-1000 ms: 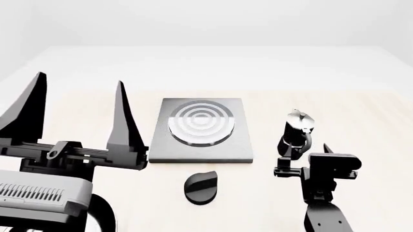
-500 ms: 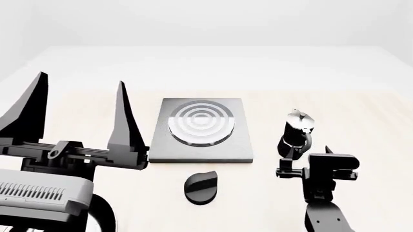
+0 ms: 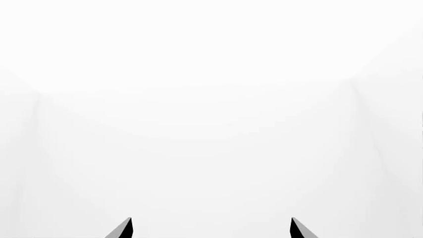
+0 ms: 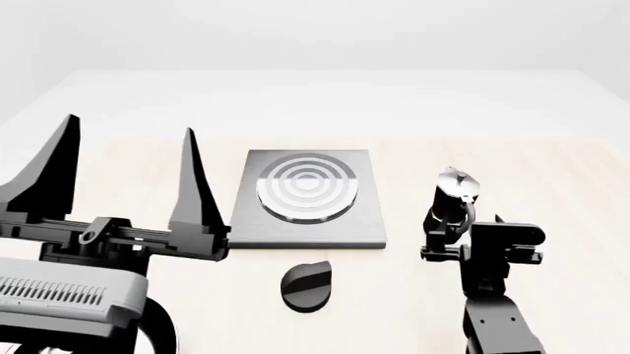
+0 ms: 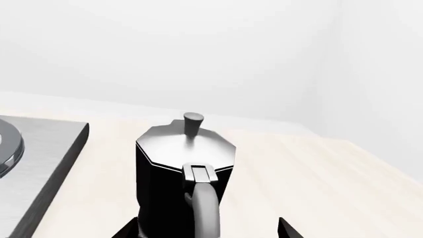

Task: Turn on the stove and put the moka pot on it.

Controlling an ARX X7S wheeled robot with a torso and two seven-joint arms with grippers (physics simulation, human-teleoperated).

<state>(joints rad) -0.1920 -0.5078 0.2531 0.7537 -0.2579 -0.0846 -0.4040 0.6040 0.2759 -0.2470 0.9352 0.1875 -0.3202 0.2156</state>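
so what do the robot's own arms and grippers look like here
Both are matte black. The left gripper has two long, flat, blade-like fingers tapering to points on a black crossbar, with a light grey ribbed housing behind it. The right gripper is a compact blocky black unit on a black arm link. No cables or markings show.

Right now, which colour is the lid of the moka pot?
Shiny silver, on the black moka pot; the right wrist view shows it best.

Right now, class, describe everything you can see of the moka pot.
The moka pot is small, black and faceted, with a shiny silver lid, a small knob on top and a curved black side handle facing the right gripper. It stands upright on the pale wooden table, apart from the stove, to its right. The gripper's fingertips flank its base; contact cannot be told.
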